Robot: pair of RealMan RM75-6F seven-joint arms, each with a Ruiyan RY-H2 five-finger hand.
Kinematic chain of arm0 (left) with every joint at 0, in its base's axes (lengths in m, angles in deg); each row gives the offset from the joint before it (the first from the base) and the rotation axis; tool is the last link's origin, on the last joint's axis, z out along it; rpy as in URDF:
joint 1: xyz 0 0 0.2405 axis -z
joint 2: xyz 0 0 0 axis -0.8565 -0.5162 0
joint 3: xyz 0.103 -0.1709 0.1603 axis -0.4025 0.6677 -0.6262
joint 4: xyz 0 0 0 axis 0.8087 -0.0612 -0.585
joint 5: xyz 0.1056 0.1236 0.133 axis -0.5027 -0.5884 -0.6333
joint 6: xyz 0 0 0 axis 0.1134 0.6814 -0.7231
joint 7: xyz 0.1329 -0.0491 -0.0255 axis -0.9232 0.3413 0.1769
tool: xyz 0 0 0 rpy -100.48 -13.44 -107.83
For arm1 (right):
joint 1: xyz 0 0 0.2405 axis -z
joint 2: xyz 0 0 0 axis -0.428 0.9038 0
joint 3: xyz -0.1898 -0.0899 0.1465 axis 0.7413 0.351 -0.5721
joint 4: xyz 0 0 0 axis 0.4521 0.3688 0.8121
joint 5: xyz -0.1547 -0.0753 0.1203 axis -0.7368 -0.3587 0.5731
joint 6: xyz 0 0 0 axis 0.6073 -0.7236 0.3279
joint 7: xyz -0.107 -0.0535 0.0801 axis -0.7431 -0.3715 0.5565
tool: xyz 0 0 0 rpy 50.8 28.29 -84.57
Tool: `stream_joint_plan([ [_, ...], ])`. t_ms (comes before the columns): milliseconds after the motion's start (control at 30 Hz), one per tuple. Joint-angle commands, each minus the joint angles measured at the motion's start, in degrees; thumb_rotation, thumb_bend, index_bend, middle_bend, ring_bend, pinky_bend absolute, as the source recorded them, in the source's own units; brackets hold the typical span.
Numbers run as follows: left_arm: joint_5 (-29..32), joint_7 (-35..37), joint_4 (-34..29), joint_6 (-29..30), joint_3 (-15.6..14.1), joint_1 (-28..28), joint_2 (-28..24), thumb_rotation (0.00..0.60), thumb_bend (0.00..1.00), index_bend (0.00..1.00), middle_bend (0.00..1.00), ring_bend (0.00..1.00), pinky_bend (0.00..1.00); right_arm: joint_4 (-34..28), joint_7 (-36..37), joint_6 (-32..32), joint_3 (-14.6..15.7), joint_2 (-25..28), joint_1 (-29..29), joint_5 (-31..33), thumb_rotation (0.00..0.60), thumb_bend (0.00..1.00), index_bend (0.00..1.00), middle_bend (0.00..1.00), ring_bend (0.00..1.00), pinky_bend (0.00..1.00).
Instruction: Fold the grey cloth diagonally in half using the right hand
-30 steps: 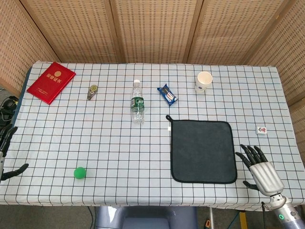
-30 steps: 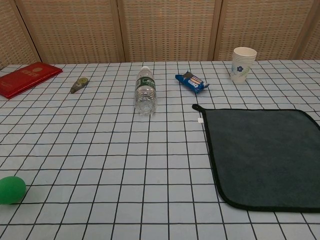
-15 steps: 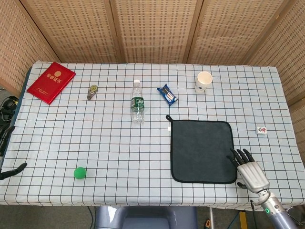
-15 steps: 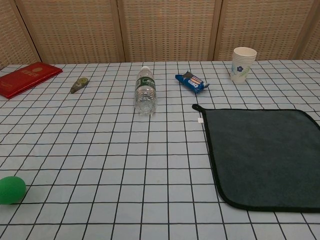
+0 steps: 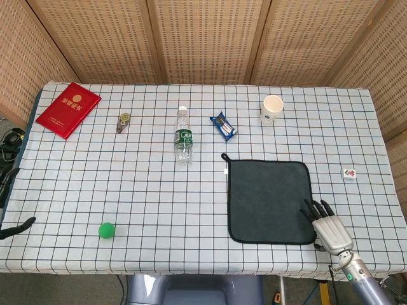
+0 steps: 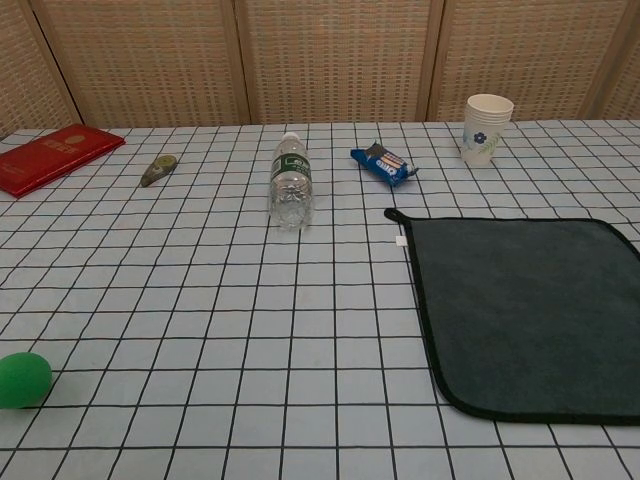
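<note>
The grey cloth (image 5: 269, 199) lies flat and unfolded on the checked tablecloth, right of centre; the chest view shows the cloth (image 6: 525, 310) running off its right edge. My right hand (image 5: 327, 225) hovers at the cloth's near right corner, fingers spread, tips over the cloth's edge, holding nothing. It does not appear in the chest view. Of my left hand (image 5: 9, 210) only dark fingers show at the far left edge of the head view, off the table; whether they are apart or curled is unclear.
A plastic bottle (image 5: 183, 136) lies left of the cloth, a blue snack packet (image 5: 223, 126) and paper cup (image 5: 272, 108) behind it. A small tile (image 5: 348, 173) sits right of the cloth. Red booklet (image 5: 68, 109), small tool (image 5: 124, 121) and green ball (image 5: 107, 230) lie at left.
My right hand has come down over the cloth's near right corner. The cloth has not moved.
</note>
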Motion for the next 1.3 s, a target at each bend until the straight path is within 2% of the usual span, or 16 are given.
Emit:
stream_joint_plan([
  [33, 0.03, 0.09, 0.01, -0.02, -0.01, -0.01, -0.02, 0.6, 0.0, 0.0, 0.0, 0.0, 0.0, 0.28, 0.37, -0.88, -0.01, -0.27, -0.38, 0.61, 0.6, 0.0, 0.18, 0.0, 0.0, 0.0],
  [467, 0.1, 0.54, 0.01, 0.05, 0.05, -0.04, -0.15, 0.6, 0.0, 0.0, 0.0, 0.0, 0.0, 0.43, 0.36, -2.6, 0.02, -1.11, -1.52, 1.45, 0.6, 0.01, 0.18, 0.0, 0.0, 0.0],
  [533, 0.09, 0.6, 0.03, 0.0, 0.05, -0.01, -0.17, 0.6, 0.0, 0.0, 0.0, 0.0, 0.0, 0.55, 0.29, -2.84, -0.04, -1.28, -1.68, 1.62, 0.6, 0.05, 0.18, 0.0, 0.0, 0.0],
  [667, 0.11, 0.9, 0.09, -0.05, 0.05, 0.0, -0.23, 0.6, 0.0, 0.0, 0.0, 0.0, 0.0, 0.76, 0.54, -3.07, -0.15, -1.56, -1.96, 1.89, 0.6, 0.23, 0.18, 0.0, 0.0, 0.0],
  [867, 0.13, 1.13, 0.15, -0.17, 0.06, 0.05, -0.3, 0.6, 0.0, 0.0, 0.0, 0.0, 0.0, 1.21, 1.35, -2.55, -0.05, -1.76, -2.16, 1.48, 0.6, 0.39, 0.19, 0.0, 0.0, 0.0],
  [1033, 0.09, 1.05, 0.15, -0.18, 0.02, 0.05, -0.28, 0.6, 0.0, 0.0, 0.0, 0.0, 0.0, 1.34, 2.15, -1.86, 0.01, -1.75, -2.12, 1.21, 0.6, 0.46, 0.19, 0.0, 0.0, 0.0],
  [1300, 0.04, 0.81, 0.11, -0.22, -0.02, 0.08, -0.21, 0.6, 0.0, 0.0, 0.0, 0.0, 0.0, 1.3, 3.15, -0.92, 0.3, -1.5, -2.1, 0.59, 0.6, 0.48, 0.2, 0.0, 0.0, 0.0],
])
